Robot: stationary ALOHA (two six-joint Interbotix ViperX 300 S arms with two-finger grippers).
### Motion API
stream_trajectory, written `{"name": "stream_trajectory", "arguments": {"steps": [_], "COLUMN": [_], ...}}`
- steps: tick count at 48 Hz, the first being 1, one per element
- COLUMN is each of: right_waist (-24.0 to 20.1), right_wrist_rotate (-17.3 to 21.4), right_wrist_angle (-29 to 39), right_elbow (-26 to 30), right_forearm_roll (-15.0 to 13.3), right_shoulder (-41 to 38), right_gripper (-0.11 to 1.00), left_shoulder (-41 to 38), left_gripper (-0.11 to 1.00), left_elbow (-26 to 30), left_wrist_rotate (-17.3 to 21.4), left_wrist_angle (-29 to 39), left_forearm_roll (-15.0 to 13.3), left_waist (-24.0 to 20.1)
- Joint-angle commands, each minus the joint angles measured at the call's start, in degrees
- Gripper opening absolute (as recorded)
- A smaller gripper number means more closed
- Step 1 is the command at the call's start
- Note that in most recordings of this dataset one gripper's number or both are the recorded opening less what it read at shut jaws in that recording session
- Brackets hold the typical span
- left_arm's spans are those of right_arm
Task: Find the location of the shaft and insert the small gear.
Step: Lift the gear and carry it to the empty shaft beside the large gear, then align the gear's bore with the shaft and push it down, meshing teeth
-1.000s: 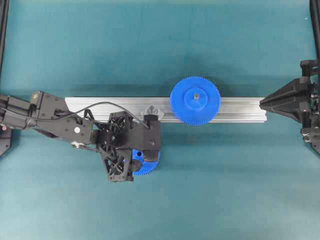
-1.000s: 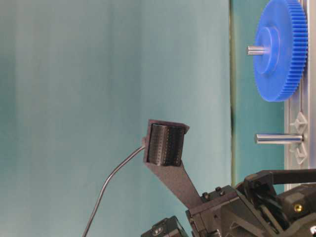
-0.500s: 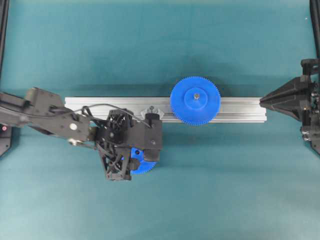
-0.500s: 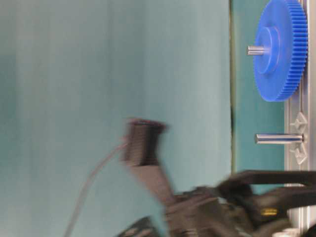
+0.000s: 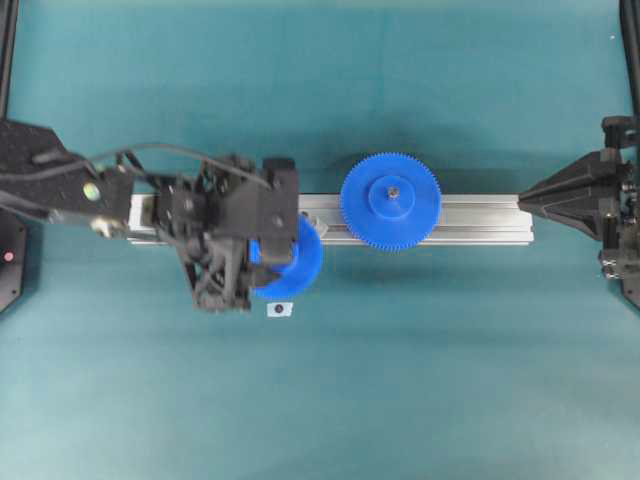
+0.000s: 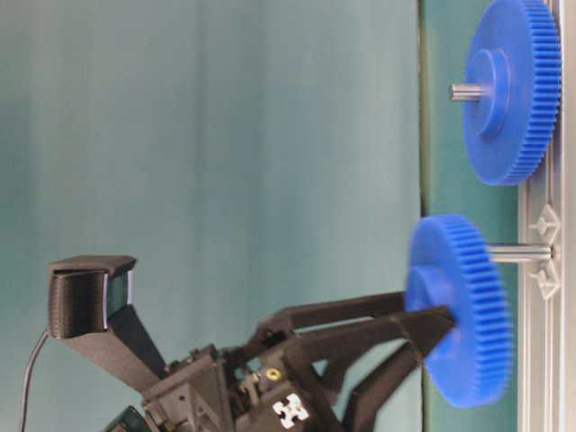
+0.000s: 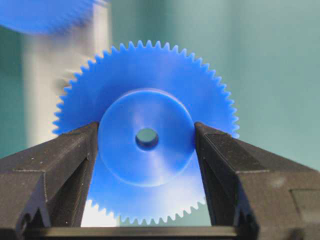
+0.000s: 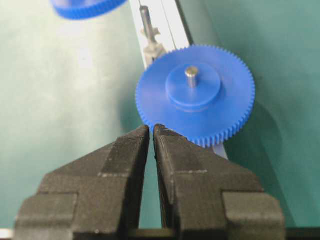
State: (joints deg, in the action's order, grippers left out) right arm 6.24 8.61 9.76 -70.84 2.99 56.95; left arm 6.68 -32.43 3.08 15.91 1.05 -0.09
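1. Your small gear (image 7: pixel 146 137) is clamped by its raised hub between the two black fingers of the left gripper (image 7: pixel 146 150); hub face and centre hole point at the left wrist camera, teeth all round behind.
2. In the overhead view, small gear (image 5: pixel 292 260) sits at the front edge of the aluminium rail (image 5: pixel 480 220), mostly under the left gripper (image 5: pixel 262 258), just left of the large gear (image 5: pixel 390 201). The two gears are near each other; you can't tell there whether their teeth touch.
3. In the table-level view (turned sideways), small gear (image 6: pixel 459 310) is held off the rail, apart from the large gear (image 6: pixel 511 90).
4. The shaft (image 6: pixel 520 254) sticks out from its silver bracket (image 6: pixel 545 252) on the rail. Its free end runs behind the small gear's rim, off to one side of the hub. It isn't through the centre hole.
5. The right wrist view shows the shaft (image 8: pixel 147 21) standing bare on the rail, beyond the large gear (image 8: pixel 195 94).
6. The right gripper (image 8: pixel 151 131) has its fingers pressed together, nothing between them, tips aimed at the large gear's rim. In the overhead view it (image 5: pixel 530 205) sits at the rail's right end.
7. A small white tag (image 5: pixel 280 309) lies on the teal table (image 5: pixel 420 380) just in front of the small gear.
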Motion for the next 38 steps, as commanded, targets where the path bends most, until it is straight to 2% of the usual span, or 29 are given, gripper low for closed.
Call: {"name": "stream_trajectory", "arguments": {"steps": [1, 16, 38], "right_waist": [0.1, 0.2, 0.5], "right_wrist_rotate": [0.4, 0.4, 0.4], "right_wrist_angle": [-1.4, -2.2, -2.2], "right_elbow": [0.4, -0.6, -1.1], "right_forearm_roll": [-0.1, -0.1, -0.1], "right_shoulder": [-0.4, -0.4, -0.4], "right_gripper": [0.17, 0.17, 0.17], "left_shoulder": [1.3, -1.1, -6.4], "left_gripper": [0.64, 0.64, 0.64], "left_elbow": [1.6, 2.4, 3.3], "left_wrist_rotate": [1.4, 3.5, 3.9], "left_wrist_angle": [-0.8, -6.2, -5.8], "left_forearm_roll": [0.2, 0.2, 0.2], "left_waist": [-1.2, -3.9, -4.6]}}
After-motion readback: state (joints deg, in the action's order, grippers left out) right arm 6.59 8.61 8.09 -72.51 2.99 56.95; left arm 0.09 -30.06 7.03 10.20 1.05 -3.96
